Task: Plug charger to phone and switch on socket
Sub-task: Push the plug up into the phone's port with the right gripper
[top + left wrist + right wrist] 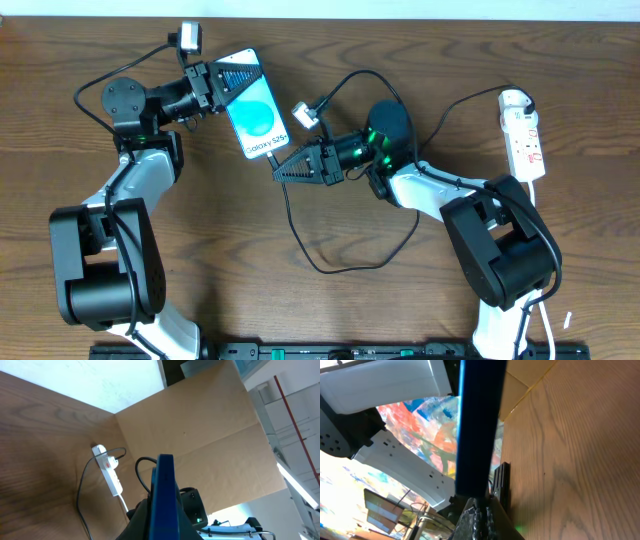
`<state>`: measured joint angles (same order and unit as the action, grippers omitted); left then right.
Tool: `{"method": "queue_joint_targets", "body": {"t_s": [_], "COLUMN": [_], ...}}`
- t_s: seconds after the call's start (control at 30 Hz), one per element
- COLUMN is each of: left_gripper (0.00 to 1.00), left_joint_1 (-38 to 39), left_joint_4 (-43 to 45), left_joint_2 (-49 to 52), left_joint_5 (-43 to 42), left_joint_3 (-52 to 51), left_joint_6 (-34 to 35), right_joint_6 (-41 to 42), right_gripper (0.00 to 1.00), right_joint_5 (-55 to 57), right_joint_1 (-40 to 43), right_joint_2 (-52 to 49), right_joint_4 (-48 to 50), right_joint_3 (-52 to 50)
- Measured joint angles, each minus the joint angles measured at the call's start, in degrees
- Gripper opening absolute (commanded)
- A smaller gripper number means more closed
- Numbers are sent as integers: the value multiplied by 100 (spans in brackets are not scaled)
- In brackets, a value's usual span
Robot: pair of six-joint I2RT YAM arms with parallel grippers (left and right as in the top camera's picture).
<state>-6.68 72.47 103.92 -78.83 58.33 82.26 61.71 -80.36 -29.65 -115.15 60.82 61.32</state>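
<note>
The phone (256,108), its light-blue screen facing up, is held off the table at an angle. My left gripper (226,80) is shut on its upper end. In the left wrist view the phone (165,477) shows edge-on as a blue bar between the jaws of the left gripper (161,512). My right gripper (275,168) is shut on the charger's (300,240) small tip, right at the phone's lower end. In the right wrist view the right gripper (481,504) meets the dark phone edge (480,425). The white socket (525,135) lies at the far right.
The charger cable loops over the table between the arms and runs up to a white plug (526,101) in the socket's far end. The socket (110,472) and its white cord also show in the left wrist view. A cardboard wall (200,430) stands at either side of the table.
</note>
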Motion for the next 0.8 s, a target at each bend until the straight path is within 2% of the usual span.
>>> {"method": "queue_joint_targets", "body": {"t_s": [0.2,0.8], "left_gripper": [8,8], "left_joint_1": [0,-2], "left_joint_4": [0,0], "left_joint_2": [0,0], "left_joint_5": [125,345], "left_joint_3": [2,0], "left_joint_6": [26,20], "right_joint_6": [584,1228], "right_gripper": [1,1], "right_joint_5": [55,304], "right_joint_1": [0,0], "right_joint_2": [0,0], "right_joint_4": [632,684], "right_joint_3": [-15,-26]}}
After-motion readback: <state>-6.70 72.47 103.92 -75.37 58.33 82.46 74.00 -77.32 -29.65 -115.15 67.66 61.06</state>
